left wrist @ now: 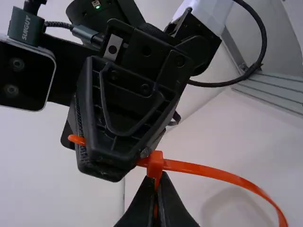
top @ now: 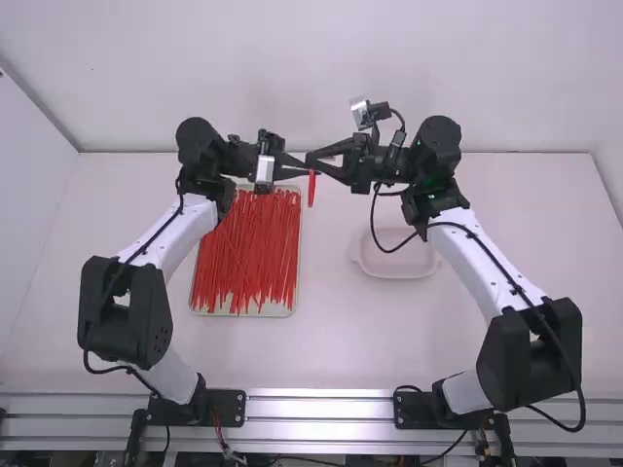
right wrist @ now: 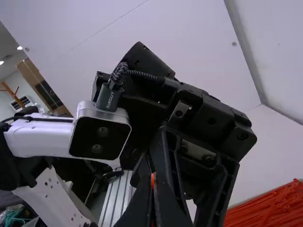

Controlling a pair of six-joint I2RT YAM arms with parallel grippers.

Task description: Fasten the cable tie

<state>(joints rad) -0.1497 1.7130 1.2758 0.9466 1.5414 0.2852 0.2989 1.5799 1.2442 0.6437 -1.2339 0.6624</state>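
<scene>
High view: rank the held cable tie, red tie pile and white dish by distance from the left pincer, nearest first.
1. Cable tie: gripped in the left pincer, hanging from it.
2. Red tie pile: left of the middle.
3. White dish: right of the middle.

The cable tie (left wrist: 199, 169) looks like smooth plastic.

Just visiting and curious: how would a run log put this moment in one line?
left gripper: shut on cable tie | right gripper: shut on same tie | both above table | spare ties on tray
</scene>
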